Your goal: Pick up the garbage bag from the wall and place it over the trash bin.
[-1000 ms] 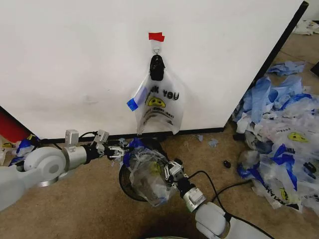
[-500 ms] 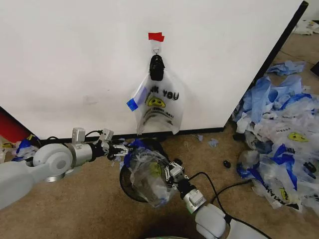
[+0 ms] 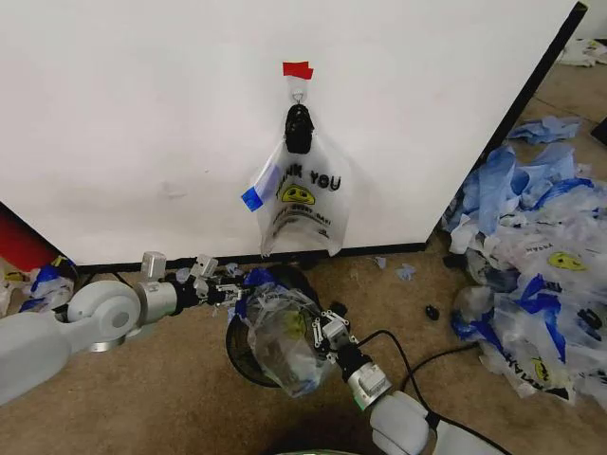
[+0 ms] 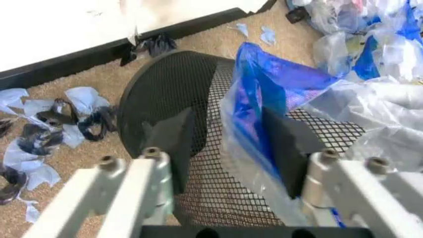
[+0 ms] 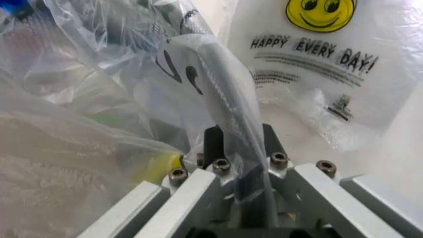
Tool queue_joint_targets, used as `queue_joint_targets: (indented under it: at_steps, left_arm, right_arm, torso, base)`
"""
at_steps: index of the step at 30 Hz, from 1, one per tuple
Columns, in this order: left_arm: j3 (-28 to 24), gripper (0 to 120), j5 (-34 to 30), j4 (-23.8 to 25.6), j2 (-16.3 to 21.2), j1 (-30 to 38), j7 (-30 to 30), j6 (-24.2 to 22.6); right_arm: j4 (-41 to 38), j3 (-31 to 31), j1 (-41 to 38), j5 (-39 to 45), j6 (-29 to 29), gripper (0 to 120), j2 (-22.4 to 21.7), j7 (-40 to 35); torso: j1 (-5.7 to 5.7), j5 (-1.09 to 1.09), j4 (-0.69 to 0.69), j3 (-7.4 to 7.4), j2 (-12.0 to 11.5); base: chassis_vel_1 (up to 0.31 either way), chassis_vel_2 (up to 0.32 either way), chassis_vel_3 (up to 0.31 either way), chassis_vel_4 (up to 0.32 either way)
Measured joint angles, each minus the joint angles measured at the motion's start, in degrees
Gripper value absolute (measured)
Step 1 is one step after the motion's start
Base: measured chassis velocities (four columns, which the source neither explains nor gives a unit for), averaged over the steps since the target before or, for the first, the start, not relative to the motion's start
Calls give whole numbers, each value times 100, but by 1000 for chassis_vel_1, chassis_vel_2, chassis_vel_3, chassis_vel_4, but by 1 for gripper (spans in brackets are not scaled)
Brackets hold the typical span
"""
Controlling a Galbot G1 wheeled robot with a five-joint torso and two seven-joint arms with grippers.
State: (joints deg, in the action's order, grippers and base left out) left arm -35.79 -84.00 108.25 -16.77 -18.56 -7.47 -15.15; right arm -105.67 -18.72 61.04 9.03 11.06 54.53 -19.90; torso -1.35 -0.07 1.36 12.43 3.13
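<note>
A translucent garbage bag (image 3: 280,339) with blue edges is draped over the black mesh trash bin (image 3: 239,349) on the carpet below the wall (image 3: 142,123). My right gripper (image 3: 319,332) is shut on a fold of that bag (image 5: 228,99) at the bin's near-right rim. My left gripper (image 3: 229,291) is at the bin's left rim, open, and the bag's blue edge (image 4: 261,89) lies between its fingers against one pad (image 4: 288,144). The bin's mesh (image 4: 172,89) shows behind it. Another "THANK YOU" bag (image 3: 305,204) hangs from the wall hook under a red tape strip (image 3: 297,69).
A big heap of blue-and-white plastic bags (image 3: 536,256) covers the floor to the right. Torn bag scraps (image 3: 43,280) and a red cylinder (image 3: 17,242) are at the far left by the baseboard. A small black object (image 3: 432,311) lies on the carpet.
My left arm has sunk lower and its gripper has edged toward the bin's rim. The right gripper still holds the bag in nearly the same place.
</note>
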Motion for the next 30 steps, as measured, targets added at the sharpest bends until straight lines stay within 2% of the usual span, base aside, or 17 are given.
queue_joint_targets:
  at_steps: [2,6,8,12,17,22,30]
  left_arm:
    - [0,37,0,-6,12,8,-9,0]
    - [2,19,14,-15,83,6,-62,25]
    - [6,16,19,-13,99,-15,-81,35]
    - [40,0,83,22,153,-139,-153,57]
    - [321,0,126,81,224,-519,-160,92]
    - [1089,0,175,224,505,-1351,-142,203]
    - [1373,0,221,349,831,-1660,-33,490]
  right_arm:
    - [2,1,0,-4,3,0,0,-1]
    - [13,3,0,-16,13,0,7,-17]
    - [17,4,1,-19,15,0,9,-20]
    - [20,7,3,-24,20,0,11,-37]
    - [14,46,5,17,34,0,8,-21]
    - [-46,148,-5,150,74,0,-18,63]
    - [-153,253,59,272,97,0,-43,153]
  torso:
    - [0,0,0,0,0]
    - [0,-1,0,0,0]
    - [0,0,0,0,0]
    - [0,-1,0,0,0]
    - [0,-2,0,0,0]
    - [0,-1,-2,0,0]
    - [0,0,0,0,0]
  base:
    - [0,0,0,0]
    - [0,0,0,0]
    - [0,0,0,0]
    - [0,0,0,0]
    - [0,0,0,0]
    - [0,0,0,0]
    - [0,0,0,0]
